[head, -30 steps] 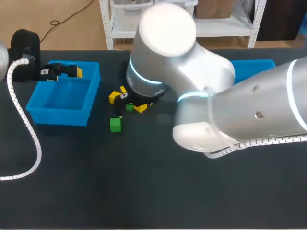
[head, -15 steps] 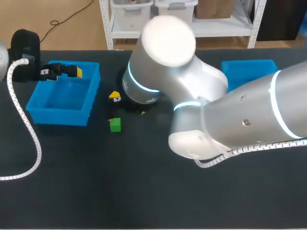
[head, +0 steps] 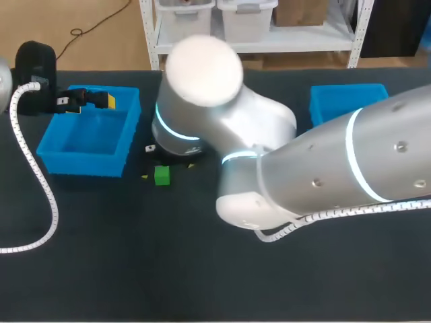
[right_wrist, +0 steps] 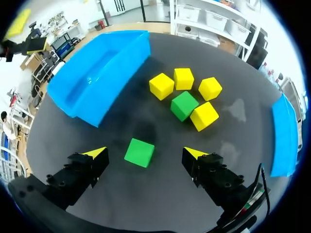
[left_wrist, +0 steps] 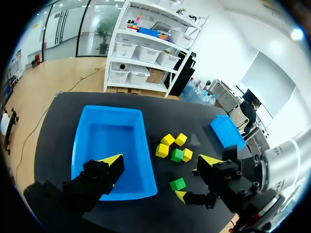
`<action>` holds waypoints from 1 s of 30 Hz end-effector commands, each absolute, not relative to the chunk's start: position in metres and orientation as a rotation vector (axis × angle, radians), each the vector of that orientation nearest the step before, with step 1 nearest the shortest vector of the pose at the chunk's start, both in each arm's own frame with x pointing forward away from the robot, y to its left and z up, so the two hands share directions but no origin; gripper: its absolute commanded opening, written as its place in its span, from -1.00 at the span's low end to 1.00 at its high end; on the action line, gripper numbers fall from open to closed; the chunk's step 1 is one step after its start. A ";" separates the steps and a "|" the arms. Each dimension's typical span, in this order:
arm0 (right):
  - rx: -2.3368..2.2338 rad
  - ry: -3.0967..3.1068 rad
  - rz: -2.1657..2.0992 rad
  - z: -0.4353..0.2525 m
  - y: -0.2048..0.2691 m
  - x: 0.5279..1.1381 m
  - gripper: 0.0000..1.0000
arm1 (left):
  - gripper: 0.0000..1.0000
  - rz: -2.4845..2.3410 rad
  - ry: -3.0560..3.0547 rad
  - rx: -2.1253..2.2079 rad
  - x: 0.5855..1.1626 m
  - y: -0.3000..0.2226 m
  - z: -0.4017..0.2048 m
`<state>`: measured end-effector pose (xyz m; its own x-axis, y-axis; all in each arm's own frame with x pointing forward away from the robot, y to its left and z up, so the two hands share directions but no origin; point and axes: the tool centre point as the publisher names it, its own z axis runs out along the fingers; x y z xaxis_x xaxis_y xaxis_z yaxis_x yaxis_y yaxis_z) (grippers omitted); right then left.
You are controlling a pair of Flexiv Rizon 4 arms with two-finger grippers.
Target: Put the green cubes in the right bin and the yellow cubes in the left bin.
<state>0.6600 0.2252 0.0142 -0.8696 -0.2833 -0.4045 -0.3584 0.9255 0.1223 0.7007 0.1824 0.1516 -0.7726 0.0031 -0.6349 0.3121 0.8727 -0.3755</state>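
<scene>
Over the far rim of the left bin [head: 87,145] hangs the left end effector [head: 106,101], its fingers spread wide with nothing between them. Coming across the middle of the worktop [head: 101,269], the right arm [head: 303,175] hides most of the cubes in the head view. Only the lone green cube [head: 161,175] shows whole there, just off the left bin's near right corner. Seen from the right wrist, the right end effector [right_wrist: 145,153] is open above that cube. The cube lies ahead between the two fingers, touching neither, with bare worktop on all four sides. Farther on sits a cluster of four yellow cubes [right_wrist: 162,86] and a second green cube [right_wrist: 184,106], which is hemmed in by yellow, with one yellow cube against its side. A strip of bare worktop separates the cluster from the left bin's long wall. The right bin [right_wrist: 283,136] stands well apart, toward the worktop's far side, with a broad dark stretch between it and the cluster.
</scene>
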 end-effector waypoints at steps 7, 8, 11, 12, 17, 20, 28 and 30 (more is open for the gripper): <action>-0.438 2.699 0.091 -0.007 0.239 0.664 1.00 | 1.00 -0.632 2.378 0.231 0.700 0.184 0.150; -0.437 2.704 0.074 -0.010 0.240 0.664 1.00 | 1.00 -0.632 2.378 0.231 0.700 0.184 0.150; -0.419 2.706 0.043 -0.012 0.241 0.665 -0.03 | 1.00 -0.632 2.378 0.231 0.700 0.184 0.150; -0.417 2.708 0.044 -0.012 0.242 0.666 -0.41 | 1.00 -0.632 2.378 0.231 0.700 0.184 0.150; -0.414 2.703 0.051 -0.011 0.243 0.667 -1.00 | 1.00 -0.632 2.378 0.231 0.700 0.184 0.150; -0.411 2.702 0.057 -0.011 0.242 0.669 -1.00 | 1.00 -0.632 2.378 0.231 0.700 0.184 0.150; -0.398 2.682 0.054 -0.006 0.229 0.674 -1.00 | 1.00 -0.632 2.378 0.231 0.700 0.184 0.150; -0.412 2.646 0.046 0.001 0.220 0.673 -1.00 | 1.00 -0.632 2.378 0.231 0.700 0.184 0.150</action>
<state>0.6812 0.2325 -0.0056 -0.8666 -0.2820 -0.4117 -0.2931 0.9554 -0.0375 0.7007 0.1824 0.1516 -0.7726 0.0031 -0.6349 0.3121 0.8727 -0.3756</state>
